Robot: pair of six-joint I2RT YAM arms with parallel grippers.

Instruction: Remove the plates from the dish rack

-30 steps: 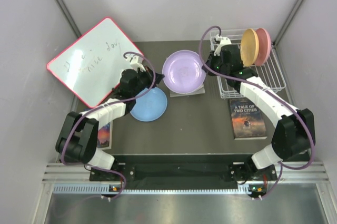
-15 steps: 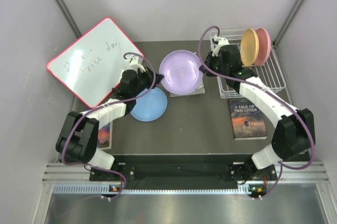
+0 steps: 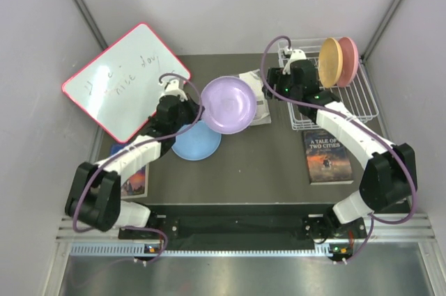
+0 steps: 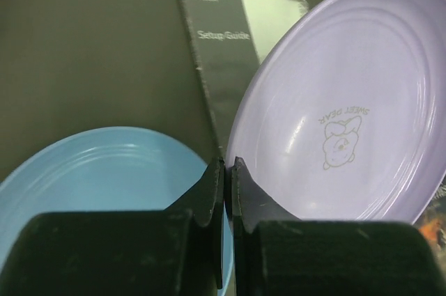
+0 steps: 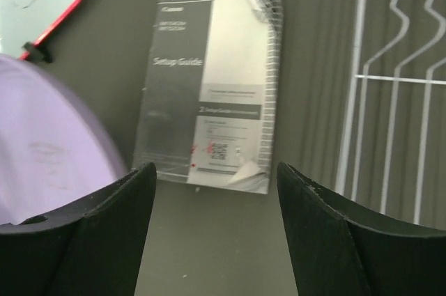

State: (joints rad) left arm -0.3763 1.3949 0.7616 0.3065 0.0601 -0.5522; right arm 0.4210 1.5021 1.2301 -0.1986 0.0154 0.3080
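Observation:
My left gripper is shut on the rim of the lavender plate, which hangs tilted above the table, partly over the light blue plate lying flat. My right gripper stands open just right of the lavender plate, with nothing between its fingers. The orange plate and the pink plate stand upright in the white wire dish rack at the back right.
A setup-guide booklet lies under the right gripper. A red-framed whiteboard leans at the back left. One book lies in front of the rack; another lies near the left arm.
The right gripper has opened and let go of the lavender plate. The left gripper has carried the plate leftward and tilted it, partly over the light blue plate.

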